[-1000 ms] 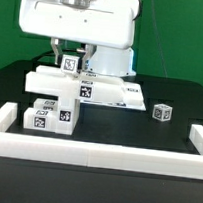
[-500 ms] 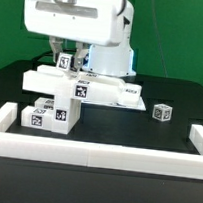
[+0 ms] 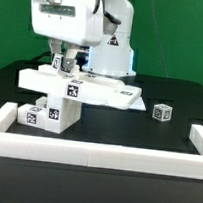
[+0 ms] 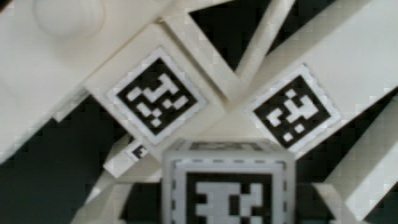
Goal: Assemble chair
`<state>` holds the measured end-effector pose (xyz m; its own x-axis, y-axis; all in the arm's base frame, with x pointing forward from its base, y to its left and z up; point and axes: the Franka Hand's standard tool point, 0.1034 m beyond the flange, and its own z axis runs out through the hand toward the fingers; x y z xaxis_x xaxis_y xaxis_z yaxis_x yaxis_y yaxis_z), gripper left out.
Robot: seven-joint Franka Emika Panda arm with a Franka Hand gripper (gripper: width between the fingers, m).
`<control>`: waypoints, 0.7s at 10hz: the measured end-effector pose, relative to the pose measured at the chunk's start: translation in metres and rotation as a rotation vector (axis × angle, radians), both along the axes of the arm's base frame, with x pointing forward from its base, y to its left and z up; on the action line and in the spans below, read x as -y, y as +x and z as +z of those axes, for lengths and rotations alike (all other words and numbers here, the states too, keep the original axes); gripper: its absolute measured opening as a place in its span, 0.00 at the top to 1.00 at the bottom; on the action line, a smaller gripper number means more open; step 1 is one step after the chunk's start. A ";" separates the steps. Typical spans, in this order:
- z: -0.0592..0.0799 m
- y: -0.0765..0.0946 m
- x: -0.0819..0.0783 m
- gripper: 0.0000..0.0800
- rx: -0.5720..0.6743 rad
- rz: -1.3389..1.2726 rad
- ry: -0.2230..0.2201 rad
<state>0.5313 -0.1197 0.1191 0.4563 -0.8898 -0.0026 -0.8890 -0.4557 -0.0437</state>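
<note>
The chair [image 3: 53, 83] is a partly joined set of white tagged parts on the black table: a flat panel lying on blocky legs [image 3: 48, 114], with a long bar [image 3: 115, 95] reaching toward the exterior view's right. My gripper [image 3: 69, 63] stands over its top, shut on a small tagged upright block [image 3: 67, 62] of the chair. In the wrist view the gripper [image 4: 228, 200] holds that tagged block [image 4: 228, 185], and two tagged white chair faces [image 4: 160, 92] lie beyond it. A loose tagged white cube [image 3: 163, 112] sits apart at the exterior view's right.
Long white border rails [image 3: 94, 154] without tags run along the front and both sides of the black table. The robot's white base [image 3: 115, 46] stands behind the chair.
The gripper has moved toward the exterior view's left, still shut on the block. The joined chair parts have shifted left with it and turned a little.
</note>
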 end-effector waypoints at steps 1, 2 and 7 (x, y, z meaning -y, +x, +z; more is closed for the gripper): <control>0.000 0.000 0.000 0.64 0.000 0.001 -0.001; 0.000 0.000 0.000 0.64 0.000 0.002 -0.001; 0.000 0.000 0.000 0.32 0.001 0.012 -0.006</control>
